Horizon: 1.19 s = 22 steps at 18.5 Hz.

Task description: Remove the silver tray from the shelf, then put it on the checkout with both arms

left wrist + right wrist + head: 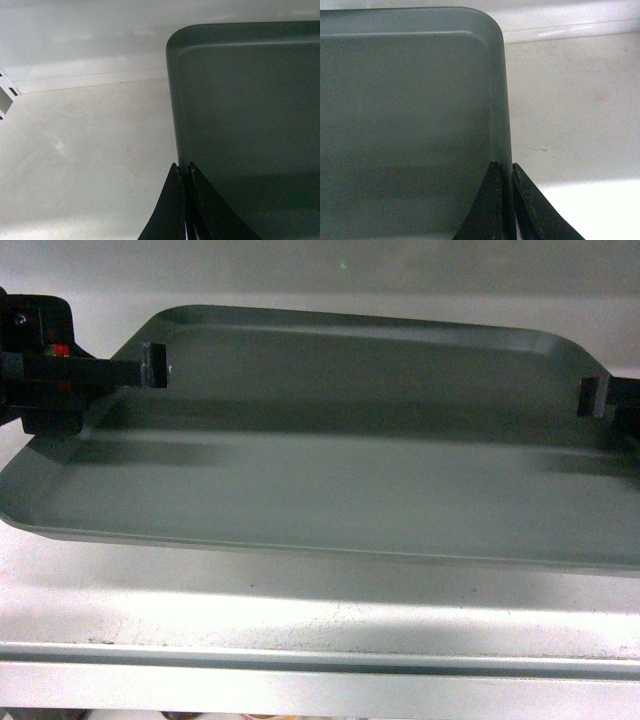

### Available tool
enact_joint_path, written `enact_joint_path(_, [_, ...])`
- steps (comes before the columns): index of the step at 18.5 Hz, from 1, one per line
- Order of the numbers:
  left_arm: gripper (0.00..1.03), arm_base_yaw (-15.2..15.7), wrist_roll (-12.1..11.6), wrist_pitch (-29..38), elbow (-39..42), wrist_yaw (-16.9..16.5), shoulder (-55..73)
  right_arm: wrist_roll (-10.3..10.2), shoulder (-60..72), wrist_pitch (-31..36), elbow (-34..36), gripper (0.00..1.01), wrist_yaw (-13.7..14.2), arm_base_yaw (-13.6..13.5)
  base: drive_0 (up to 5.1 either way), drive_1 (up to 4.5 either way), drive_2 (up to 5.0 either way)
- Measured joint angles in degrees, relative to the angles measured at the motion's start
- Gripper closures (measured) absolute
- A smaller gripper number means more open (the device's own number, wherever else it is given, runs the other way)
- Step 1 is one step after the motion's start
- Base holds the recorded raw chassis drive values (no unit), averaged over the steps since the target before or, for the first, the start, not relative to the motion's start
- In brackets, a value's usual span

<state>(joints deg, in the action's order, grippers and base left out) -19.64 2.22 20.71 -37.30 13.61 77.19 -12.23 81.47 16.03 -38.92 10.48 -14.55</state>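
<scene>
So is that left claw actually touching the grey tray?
Touching. In the left wrist view the left end effector has its two fingers closed on the tray's side rim, one on each side, with no gap showing.

Left pincer [183,172] clamped on silver tray [245,115] rim, above white shelf [85,150].

The left gripper [158,364] is black and blocky, with a square-ended finger on a straight dark bar. Its housing has rounded corners, a small screw near the top, and a red spot with a hint of green to its left. The right gripper [594,396] shows only a short black square-ended finger. In each wrist view the fingers [176,210] are dark, tapering wedges, and the right pair [487,207] looks slightly scuffed.
</scene>
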Motion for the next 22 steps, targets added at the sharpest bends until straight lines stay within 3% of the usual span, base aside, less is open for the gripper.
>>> enact_joint_path(3, [1.01, -0.04, 0.81, -2.97, -0.28, 0.35, 0.00, 0.42, 0.00, -4.11, -0.72, 0.98, -0.24, 0.04, 0.0, 0.00, 0.0])
enact_joint_path(10, [1.01, -0.42, 3.41, -7.17, -0.37, 0.94, 0.00, 4.35, 0.00, -6.27, -1.66, 0.98, 0.22, -0.02, 0.0, 0.00, 0.0])
enact_joint_path(22, [1.01, -0.42, 3.61, -4.79, -0.39, 0.92, -0.02, 4.79, -0.70, -5.20, -1.95, 0.98, 0.20, 0.44, 0.0, 0.00, 0.0])
